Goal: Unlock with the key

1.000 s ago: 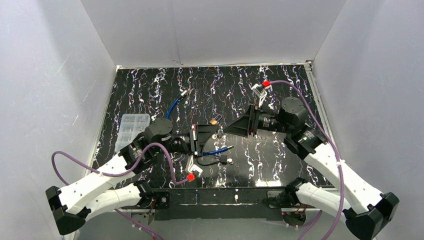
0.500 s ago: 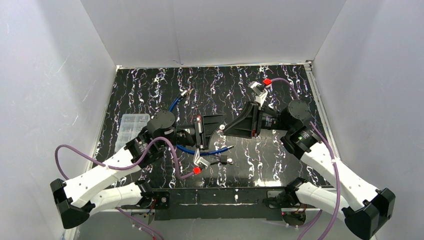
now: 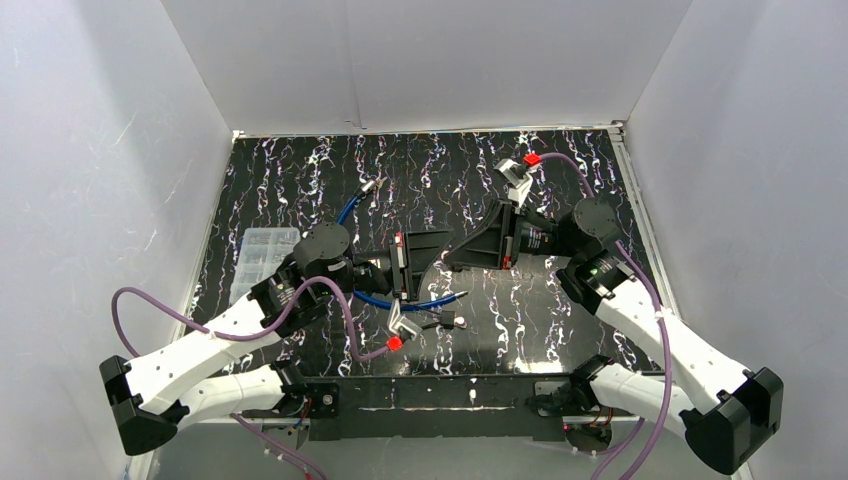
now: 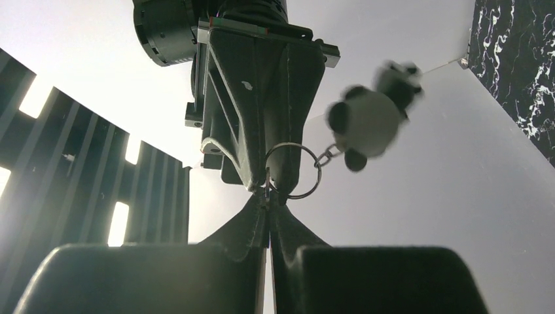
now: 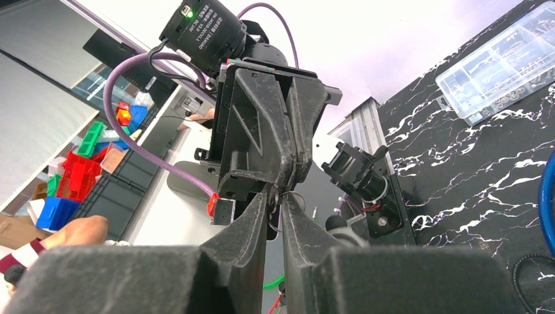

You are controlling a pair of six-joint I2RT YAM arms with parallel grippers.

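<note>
White walls [image 3: 430,60] box in the scene. Above the table's middle, the right gripper [image 5: 276,201] has swung in tip to tip with the left gripper [image 4: 268,204]. Its jaws have narrowed from wide to a slit; whether they bite yet, I cannot tell. The left is clamped on what seems the key [image 4: 267,191], with ring [image 4: 319,173] and panda charm [image 4: 370,121] dangling. That suggests a handover or regrip before unlocking. On the black marbled table [image 3: 560,190] lie a blue cable [image 3: 345,215] and a clear parts box [image 3: 262,255].
</note>
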